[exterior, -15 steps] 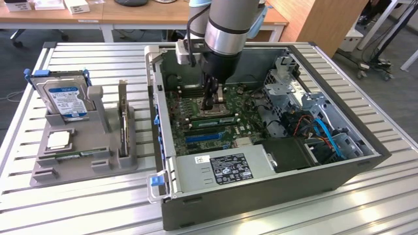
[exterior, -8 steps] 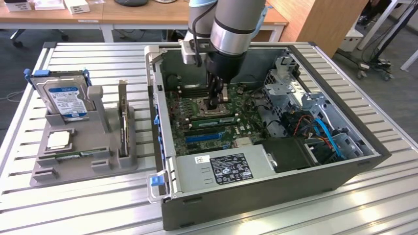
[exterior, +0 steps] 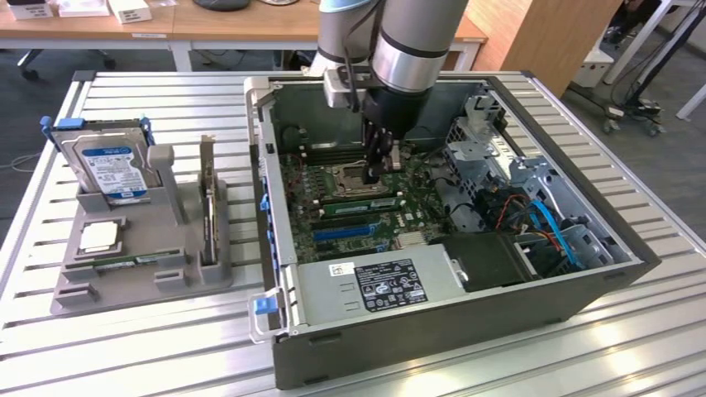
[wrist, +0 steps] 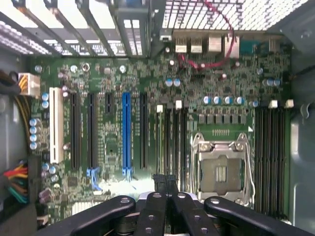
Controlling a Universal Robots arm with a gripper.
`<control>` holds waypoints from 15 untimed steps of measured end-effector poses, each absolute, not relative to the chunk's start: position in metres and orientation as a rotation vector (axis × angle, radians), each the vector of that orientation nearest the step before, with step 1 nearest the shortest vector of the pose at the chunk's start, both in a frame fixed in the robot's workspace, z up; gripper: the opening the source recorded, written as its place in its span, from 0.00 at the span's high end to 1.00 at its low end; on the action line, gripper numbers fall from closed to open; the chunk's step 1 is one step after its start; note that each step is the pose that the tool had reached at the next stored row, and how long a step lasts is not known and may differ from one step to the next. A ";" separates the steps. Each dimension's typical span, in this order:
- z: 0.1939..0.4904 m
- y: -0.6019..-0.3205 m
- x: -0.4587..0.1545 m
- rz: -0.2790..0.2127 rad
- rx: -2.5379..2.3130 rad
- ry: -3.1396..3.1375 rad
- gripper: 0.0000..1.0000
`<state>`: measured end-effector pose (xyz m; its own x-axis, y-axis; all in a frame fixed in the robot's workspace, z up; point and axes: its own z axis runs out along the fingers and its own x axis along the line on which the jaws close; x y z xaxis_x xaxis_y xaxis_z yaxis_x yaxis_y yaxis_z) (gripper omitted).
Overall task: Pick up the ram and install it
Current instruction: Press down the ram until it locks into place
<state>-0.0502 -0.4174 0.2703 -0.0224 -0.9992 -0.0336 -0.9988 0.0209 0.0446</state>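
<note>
The ram (exterior: pixel 359 203) is a thin green stick lying along a memory slot on the motherboard, beside the CPU socket (exterior: pixel 342 175). In the wrist view the ram (wrist: pixel 160 142) shows edge-on in the slot nearest the blue connector, with a white clip at its far end. My gripper (exterior: pixel 379 175) hangs inside the open computer case, right over the stick. Its black fingertips (wrist: pixel 160 181) are pressed together, shut, with nothing between them. I cannot tell whether they touch the stick.
The case walls (exterior: pixel 264 190) ring the motherboard, with the power supply (exterior: pixel 375 285) and blue cables (exterior: pixel 551 227) close by. On the exterior view's left, a grey holder (exterior: pixel 138 277) carries a blue-labelled hard drive (exterior: pixel 111 169), an upright expansion card (exterior: pixel 207 194) and a CPU chip (exterior: pixel 99 237).
</note>
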 end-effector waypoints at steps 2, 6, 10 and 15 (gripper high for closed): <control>0.270 -0.417 -0.046 -0.087 2.193 -2.238 0.90; 0.270 -0.417 -0.042 -0.087 2.197 -2.234 0.90; 0.270 -0.417 -0.039 -0.087 2.201 -2.230 0.90; 0.270 -0.417 -0.039 -0.087 2.201 -2.230 0.90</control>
